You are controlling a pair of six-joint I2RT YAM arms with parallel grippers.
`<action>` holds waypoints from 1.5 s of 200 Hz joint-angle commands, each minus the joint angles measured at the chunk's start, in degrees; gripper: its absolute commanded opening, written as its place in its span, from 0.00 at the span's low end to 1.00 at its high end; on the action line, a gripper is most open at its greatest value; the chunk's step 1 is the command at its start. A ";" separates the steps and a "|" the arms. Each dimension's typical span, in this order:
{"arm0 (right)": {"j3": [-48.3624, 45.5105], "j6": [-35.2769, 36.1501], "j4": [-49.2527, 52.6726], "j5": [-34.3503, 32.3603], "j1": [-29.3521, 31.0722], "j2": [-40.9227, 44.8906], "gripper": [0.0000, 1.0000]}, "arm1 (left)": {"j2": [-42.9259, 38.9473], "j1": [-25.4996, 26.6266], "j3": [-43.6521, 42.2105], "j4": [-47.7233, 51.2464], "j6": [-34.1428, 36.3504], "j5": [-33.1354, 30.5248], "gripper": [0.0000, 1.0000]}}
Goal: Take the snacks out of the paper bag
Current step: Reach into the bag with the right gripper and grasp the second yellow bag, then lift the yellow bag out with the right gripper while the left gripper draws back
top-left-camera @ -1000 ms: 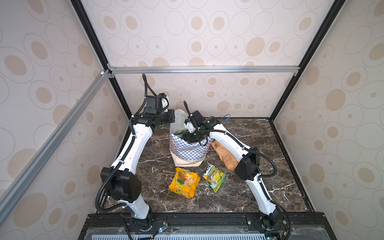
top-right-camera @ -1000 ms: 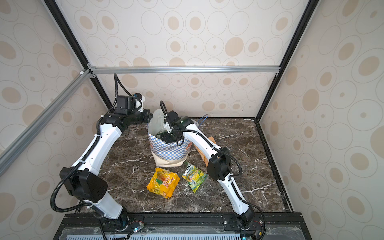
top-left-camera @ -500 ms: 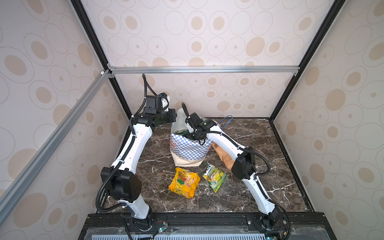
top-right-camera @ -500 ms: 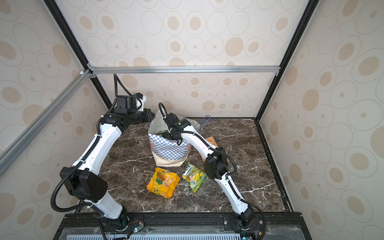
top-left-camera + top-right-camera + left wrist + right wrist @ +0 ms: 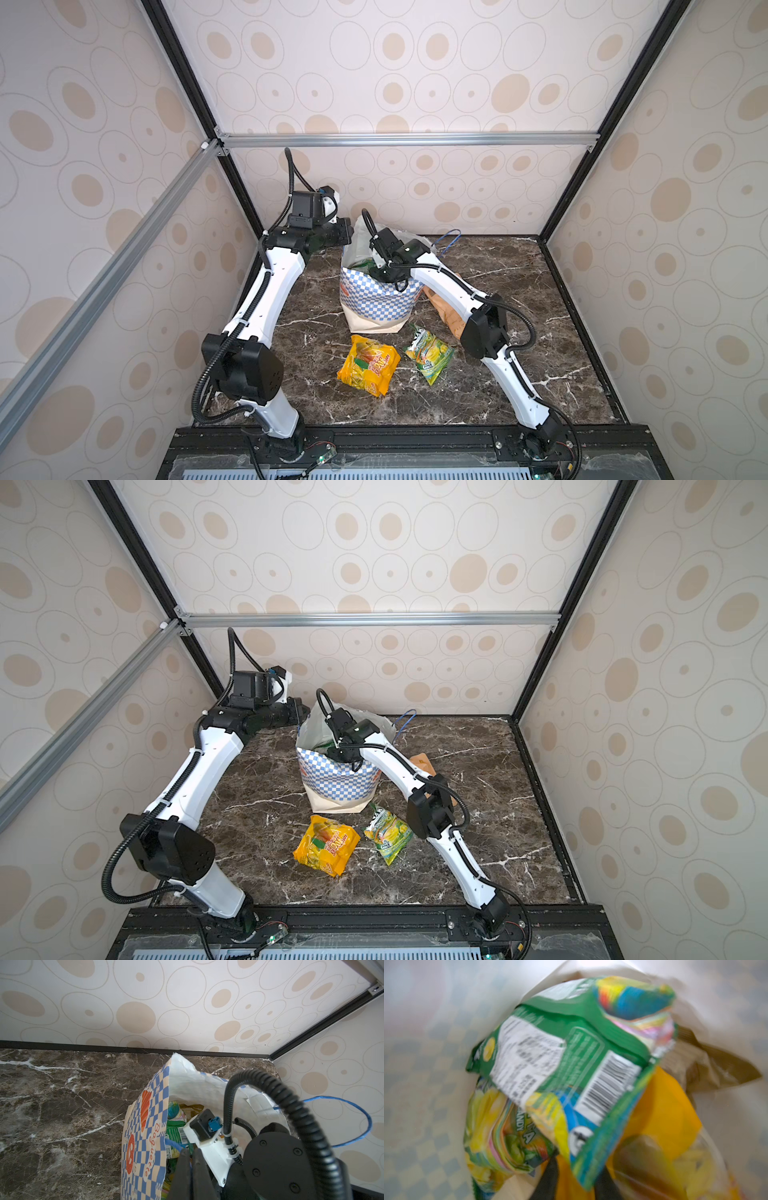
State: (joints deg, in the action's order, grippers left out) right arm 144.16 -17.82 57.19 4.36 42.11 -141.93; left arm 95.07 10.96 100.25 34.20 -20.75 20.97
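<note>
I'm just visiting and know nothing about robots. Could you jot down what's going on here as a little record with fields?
Bag: paper bag upright on the marble table, mouth open
Left gripper: shut on the blue cord handle at the bag's rim
Right gripper: inside the bag, around the edge of a green packet; grip unclear
Out on table: yellow-orange packet, green-yellow packet, tan-orange pouch
In bag: green packet, gold-brown foil bag, more beneath
</note>
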 commanded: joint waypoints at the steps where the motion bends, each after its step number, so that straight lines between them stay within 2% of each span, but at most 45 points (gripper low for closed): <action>1: -0.54 -0.28 -0.43 1.48 2.24 1.89 0.10 | -2.40 -0.09 0.22 -3.87 1.05 0.10 0.00; 31: -0.51 -1.11 -1.88 -1.33 2.22 6.00 0.00 | -3.37 -0.07 -0.62 -4.09 1.68 -0.38 0.10; 47: -0.61 -1.42 -2.48 -2.45 2.21 7.98 0.00 | -4.21 -0.14 -1.44 -4.43 2.02 -1.12 0.15; 84: -0.63 -2.10 -3.21 -4.36 2.27 11.70 0.00 | -6.62 -0.06 -2.55 -4.84 2.27 -2.73 0.38; 107: -0.71 -3.15 -4.12 -4.05 2.28 14.02 0.00 | -9.94 -0.10 -3.93 -5.55 1.94 -4.24 0.46; 128: -1.05 -3.40 -5.43 -4.73 2.26 15.87 0.00 | -13.87 -0.08 -6.33 -7.42 1.17 -5.87 0.59; 145: -1.16 -3.08 -6.20 -5.56 2.27 16.71 0.00 | -16.67 -0.08 -8.01 -8.60 0.51 -6.04 0.65; 173: -0.40 -2.65 -6.73 -6.20 2.24 17.04 0.00 | -21.58 -0.11 -11.56 -10.42 1.78 -1.32 0.75; 206: 1.55 -2.20 -6.92 -5.87 2.19 16.86 0.00 | -28.98 0.00 -19.70 -15.53 2.69 5.38 0.84; 246: 5.42 -0.86 -7.52 -7.76 2.10 17.75 0.00 | -35.85 -0.02 -25.06 -17.91 5.34 10.24 0.98; 300: 5.96 -0.17 -9.81 -8.77 2.04 21.91 0.00 | -40.44 0.02 -26.44 -19.46 7.99 18.19 0.98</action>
State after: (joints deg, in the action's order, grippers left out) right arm 147.22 -18.90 52.60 -3.44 43.77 -125.89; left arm 56.42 10.98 74.19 17.58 -15.94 33.08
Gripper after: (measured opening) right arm 0.043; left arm 0.981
